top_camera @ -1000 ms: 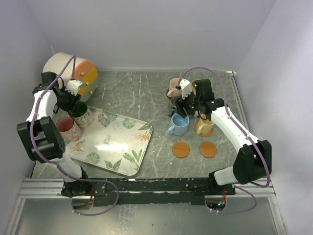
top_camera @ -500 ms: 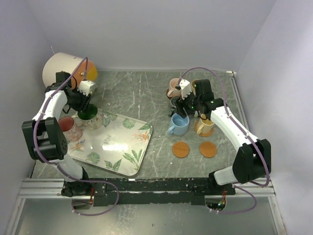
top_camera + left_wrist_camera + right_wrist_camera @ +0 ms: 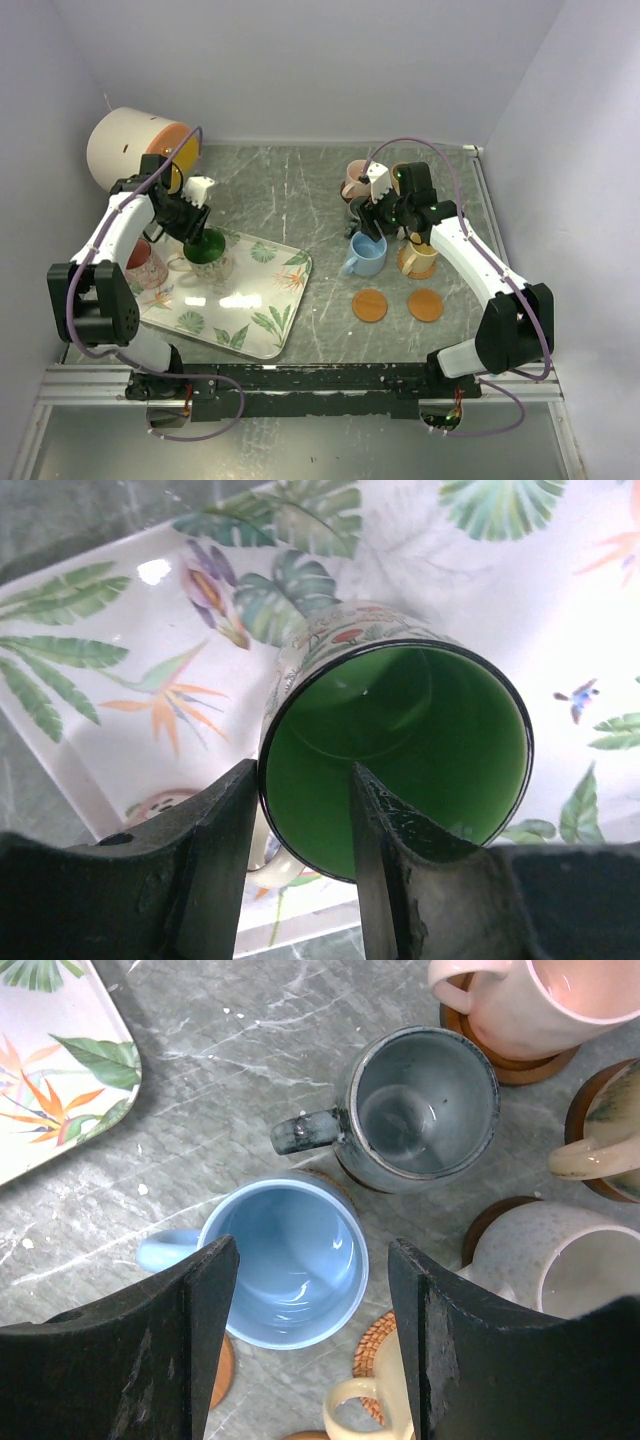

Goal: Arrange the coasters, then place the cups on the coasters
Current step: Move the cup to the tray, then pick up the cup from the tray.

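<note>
- From above, the left gripper (image 3: 203,238) is open astride the rim of the green cup (image 3: 208,247) over the far left corner of the leaf-print tray (image 3: 255,310).
- A red cup (image 3: 145,265) stands at the tray's left edge. A big white-and-orange cylinder (image 3: 135,148) lies behind it on the grey table (image 3: 290,190).
- On the right, the right gripper (image 3: 370,228) hangs over the light blue cup (image 3: 366,256), with the yellow cup (image 3: 420,260) just beside it.
- Two bare coasters (image 3: 370,305) lie side by side in front of those cups.
- At the left wrist, one finger (image 3: 400,870) sits inside the green cup and the other is against its outer wall. They stand apart astride the rim, with the tray beneath.
- At the right wrist, the jaws stand apart, straddling the light blue cup from above. I cannot tell whether they touch it.
- A brown coaster edge shows under the light blue cup's far rim.
- Behind it, the dark grey cup (image 3: 420,1105), the pink cup (image 3: 520,1000) and the cream cup (image 3: 560,1260) each sit on a coaster.
</note>
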`<state>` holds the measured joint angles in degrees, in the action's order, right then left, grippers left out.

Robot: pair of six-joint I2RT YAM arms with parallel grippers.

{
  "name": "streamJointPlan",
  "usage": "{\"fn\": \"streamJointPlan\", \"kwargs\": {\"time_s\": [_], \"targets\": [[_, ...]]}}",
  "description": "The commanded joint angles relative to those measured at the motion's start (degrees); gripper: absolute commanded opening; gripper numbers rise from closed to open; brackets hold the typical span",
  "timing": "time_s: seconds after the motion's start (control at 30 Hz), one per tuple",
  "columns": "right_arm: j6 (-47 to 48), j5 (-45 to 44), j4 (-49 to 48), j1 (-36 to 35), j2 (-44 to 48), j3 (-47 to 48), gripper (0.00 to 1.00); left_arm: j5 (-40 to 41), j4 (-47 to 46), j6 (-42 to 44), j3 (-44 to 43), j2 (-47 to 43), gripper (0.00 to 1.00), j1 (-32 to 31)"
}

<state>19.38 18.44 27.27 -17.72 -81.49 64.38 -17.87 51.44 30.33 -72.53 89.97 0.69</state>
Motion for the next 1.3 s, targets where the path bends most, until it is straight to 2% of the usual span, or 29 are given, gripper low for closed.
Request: {"fn": "streamJointPlan", "kwargs": {"time_s": [0.0, 0.17, 0.3, 0.5, 0.67, 0.9, 1.0, 1.17, 1.27], "targets": [[0.3, 0.1, -0.6, 0.1, -0.4, -0.4, 0.62, -2.2, 7.5, -1.6, 1.1, -3.2, 0.51, -3.1], [0.4, 0.1, -0.6, 0.1, -0.5, -0.3, 0.62, -5.2, 11.3, 3.5, 2.3, -6.7, 0.53, -4.7], [0.4, 0.3, -0.5, 0.1, -0.6, -0.2, 0.62, -4.1, 6.3, 5.3, 3.4, -8.8, 0.56, -5.4], [0.3, 0.0, -0.6, 0.1, -0.4, -0.3, 0.62, -1.7, -1.3, 8.1, 3.3, -6.0, 0.62, -6.7], [0.3, -0.1, -0.4, 0.1, 0.2, -0.1, 0.62, 0.3, -1.5, 10.8, 1.9, -2.5, 0.62, -8.4], [1.5, 2.1, -0.6, 0.1, 3.0, -0.7, 0.62, 1.9, -0.1, 12.5, 2.8, -2.1, 0.51, -8.6], [3.2, 6.7, 0.1, 0.1, 3.7, -0.2, 0.62, -0.4, -1.3, 12.1, 3.8, -2.1, 0.41, -8.6], [6.5, 12.7, 1.6, 0.0, 5.0, 1.3, 0.62, -4.3, -2.2, 7.2, 3.2, -1.2, 0.10, -9.6], [6.7, 14.1, 3.6, -0.2, 4.4, 4.1, 0.62, -5.0, -1.7, 3.4, 1.2, -2.0, 0.07, -10.6]]}}
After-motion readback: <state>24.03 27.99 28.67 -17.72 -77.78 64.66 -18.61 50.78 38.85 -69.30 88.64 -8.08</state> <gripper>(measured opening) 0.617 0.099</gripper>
